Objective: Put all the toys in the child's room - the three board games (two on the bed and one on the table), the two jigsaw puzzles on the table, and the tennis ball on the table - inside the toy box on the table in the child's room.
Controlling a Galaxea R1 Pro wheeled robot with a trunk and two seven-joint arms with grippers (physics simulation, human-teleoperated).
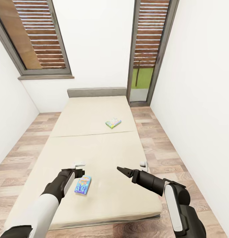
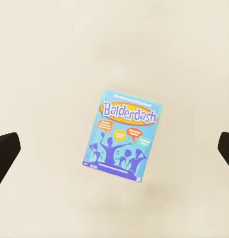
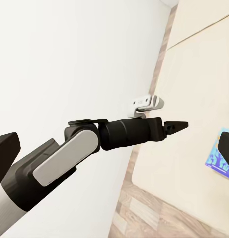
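Two board games on bed (image 1: pixel 94 145), Balderdash box (image 2: pixel 122 135) beneath spread-open left tool (image 2: pixel 114 151), right tool (image 1: pixel 122 171) spread open.

The room is narrow, with plain white walls (image 1: pixel 98 43) on three sides. The floor (image 1: pixel 160 138) is made of wood planks in light brown and grey tones. A wide bed (image 1: pixel 94 148) with a plain beige mattress stands in the middle, and its grey padded headboard (image 1: pixel 96 92) is against the far wall. A thin seam crosses the mattress. On the far left there is a window (image 1: pixel 38 36) with a grey frame and brown horizontal slats, above a grey sill. To the right of the headboard a tall glass door (image 1: pixel 147 49) with the same slats shows green grass outside. The light is soft and even.
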